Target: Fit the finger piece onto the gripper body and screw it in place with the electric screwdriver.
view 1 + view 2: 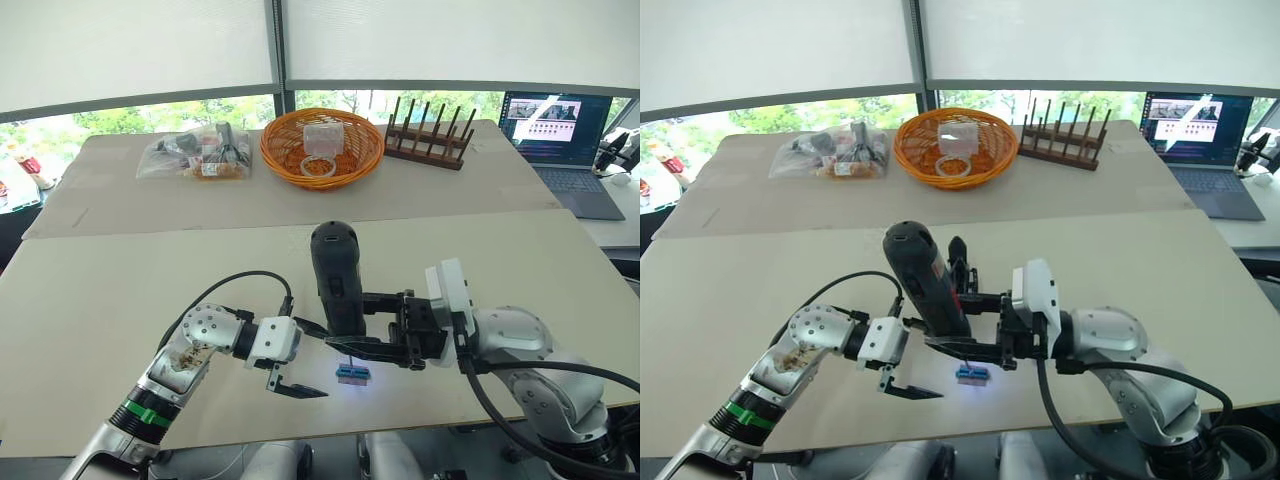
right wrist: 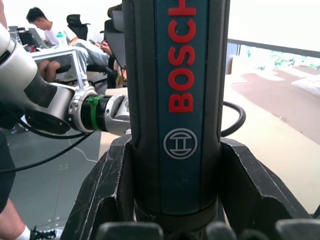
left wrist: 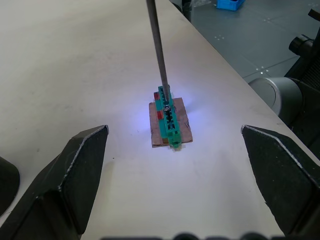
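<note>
My right gripper [image 1: 347, 323] is shut on the electric screwdriver [image 1: 335, 275], a thick black tool with red lettering, and holds it upright over the table. The thin metal bit [image 3: 159, 55] comes down onto a tiny green-and-brown block [image 3: 169, 120], which is lit bluish by the tool's light. My left gripper [image 1: 316, 360] hovers just left of that block with its fingers [image 3: 82, 165] spread wide and nothing between them. Behind the screwdriver the black pointed tip [image 1: 959, 264] of my right gripper's other finger shows. The finger piece is part of the small block under the bit.
At the table's far side are an orange wicker basket [image 1: 322, 148], a clear bag of parts [image 1: 196, 155] and a wooden peg rack [image 1: 430, 133]. A laptop [image 1: 560, 125] sits at the far right. The block lies close to the table's near edge [image 1: 400, 432].
</note>
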Motion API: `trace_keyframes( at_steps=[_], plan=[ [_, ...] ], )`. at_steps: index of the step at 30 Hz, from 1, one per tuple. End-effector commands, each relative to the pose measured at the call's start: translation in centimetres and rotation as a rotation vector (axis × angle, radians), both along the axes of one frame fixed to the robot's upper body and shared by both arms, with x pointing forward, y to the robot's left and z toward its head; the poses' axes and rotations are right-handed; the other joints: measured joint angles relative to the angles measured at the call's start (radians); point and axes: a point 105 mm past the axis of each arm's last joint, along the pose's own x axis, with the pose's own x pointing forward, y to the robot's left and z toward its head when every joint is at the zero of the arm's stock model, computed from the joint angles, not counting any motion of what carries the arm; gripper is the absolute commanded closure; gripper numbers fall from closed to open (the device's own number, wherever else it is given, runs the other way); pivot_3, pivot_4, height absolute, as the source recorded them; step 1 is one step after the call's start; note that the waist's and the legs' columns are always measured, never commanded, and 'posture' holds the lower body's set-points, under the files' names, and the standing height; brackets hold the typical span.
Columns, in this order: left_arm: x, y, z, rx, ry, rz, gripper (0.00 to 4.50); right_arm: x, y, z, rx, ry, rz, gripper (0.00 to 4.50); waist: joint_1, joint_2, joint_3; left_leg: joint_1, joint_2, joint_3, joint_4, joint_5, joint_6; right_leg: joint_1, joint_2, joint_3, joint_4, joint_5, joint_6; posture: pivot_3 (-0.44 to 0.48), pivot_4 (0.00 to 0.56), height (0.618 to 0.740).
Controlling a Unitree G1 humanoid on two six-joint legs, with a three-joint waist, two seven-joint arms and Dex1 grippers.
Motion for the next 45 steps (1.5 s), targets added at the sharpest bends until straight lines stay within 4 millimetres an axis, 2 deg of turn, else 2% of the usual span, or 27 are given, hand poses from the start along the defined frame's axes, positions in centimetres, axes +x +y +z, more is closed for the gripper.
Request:
trace_keyframes(
  at_steps=[1,45],
  plan=[
    [-0.11,-0.33,0.31,-0.014,-0.018,-0.013,0.0,-0.64,0.09,1.48,0.044,-0.074,0.027,2.57,0.0,0.0,0.0,0.0,0.0,0.0,0.0,0.0,0.0,0.0,0.0,0.0,0.0,0.0,0.0,0.0,0.15,0.74],
    [0.21,-0.42,0.03,-0.008,-0.024,-0.016,0.0,0.0,0.28,1.45,0.039,-0.087,0.007,2.57,0.0,0.0,0.0,0.0,0.0,0.0,0.0,0.0,0.0,0.0,0.0,0.0,0.0,0.0,0.0,0.0,0.15,0.74]
  ],
)
